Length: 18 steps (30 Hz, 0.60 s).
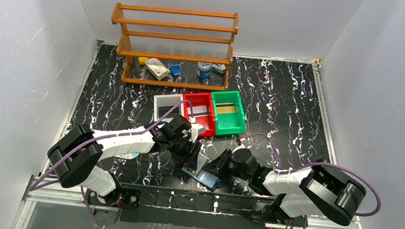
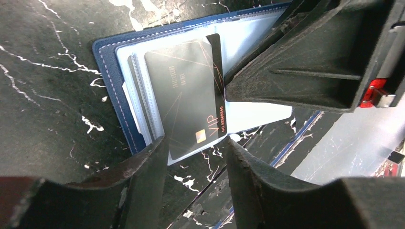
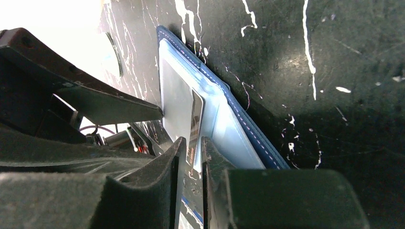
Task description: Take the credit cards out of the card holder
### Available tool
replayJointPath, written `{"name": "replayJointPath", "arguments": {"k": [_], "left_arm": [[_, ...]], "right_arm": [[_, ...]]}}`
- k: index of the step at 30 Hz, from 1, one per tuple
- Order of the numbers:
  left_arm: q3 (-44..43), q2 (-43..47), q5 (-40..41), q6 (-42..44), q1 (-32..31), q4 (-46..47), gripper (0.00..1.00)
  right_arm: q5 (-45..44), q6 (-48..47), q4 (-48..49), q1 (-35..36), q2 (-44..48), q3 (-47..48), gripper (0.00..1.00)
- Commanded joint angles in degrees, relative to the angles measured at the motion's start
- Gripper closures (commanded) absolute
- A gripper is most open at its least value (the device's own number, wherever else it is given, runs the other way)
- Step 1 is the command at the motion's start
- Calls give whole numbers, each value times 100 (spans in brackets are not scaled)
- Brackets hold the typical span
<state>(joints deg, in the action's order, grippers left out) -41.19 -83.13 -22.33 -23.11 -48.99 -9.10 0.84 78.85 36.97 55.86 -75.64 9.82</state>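
Note:
The card holder lies open on the black marbled table, navy cover down, pale blue sleeves up. A dark credit card marked VIP sticks a little way out of a sleeve. My left gripper straddles the card's end, a fingertip against each long edge. My right gripper comes in from the other side, its tip at the card's right edge. Its jaws stand a narrow gap apart, with the card running in between them beside the holder. They are not pinching it.
Grey, red and green bins stand just behind the grippers. A wooden rack with small items is at the back. A white oval packet lies under the left arm. White walls enclose the table.

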Motion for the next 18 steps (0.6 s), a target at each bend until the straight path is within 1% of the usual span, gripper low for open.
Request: {"name": "replayJointPath", "arguments": {"k": [1, 3, 5, 9, 10, 12, 14, 16, 18], "left_arm": [[-106, 447, 418, 85, -35, -152, 51], [-103, 614, 698, 109, -35, -126, 48], [-129, 532, 821, 125, -31, -105, 46], [-250, -15, 513, 102, -36, -92, 49], [-256, -122, 417, 79, -33, -56, 51], [-219, -221, 226, 53, -39, 43, 65], [-185, -251, 46, 52, -40, 115, 73], [-150, -231, -23, 90, -39, 105, 79], [-124, -193, -11, 105, -40, 53, 81]], "right_arm": [[77, 27, 358, -43, -110, -60, 73], [85, 17, 365, -50, -146, -52, 73], [105, 16, 398, -76, -191, -59, 73], [177, 16, 515, -85, -281, -60, 73], [185, 22, 533, -93, -297, -66, 73], [194, 46, 598, -101, -311, -97, 73], [218, 58, 684, -108, -319, -127, 73], [255, 61, 762, -135, -320, -154, 73], [299, 56, 844, -152, -328, -171, 73]]}}
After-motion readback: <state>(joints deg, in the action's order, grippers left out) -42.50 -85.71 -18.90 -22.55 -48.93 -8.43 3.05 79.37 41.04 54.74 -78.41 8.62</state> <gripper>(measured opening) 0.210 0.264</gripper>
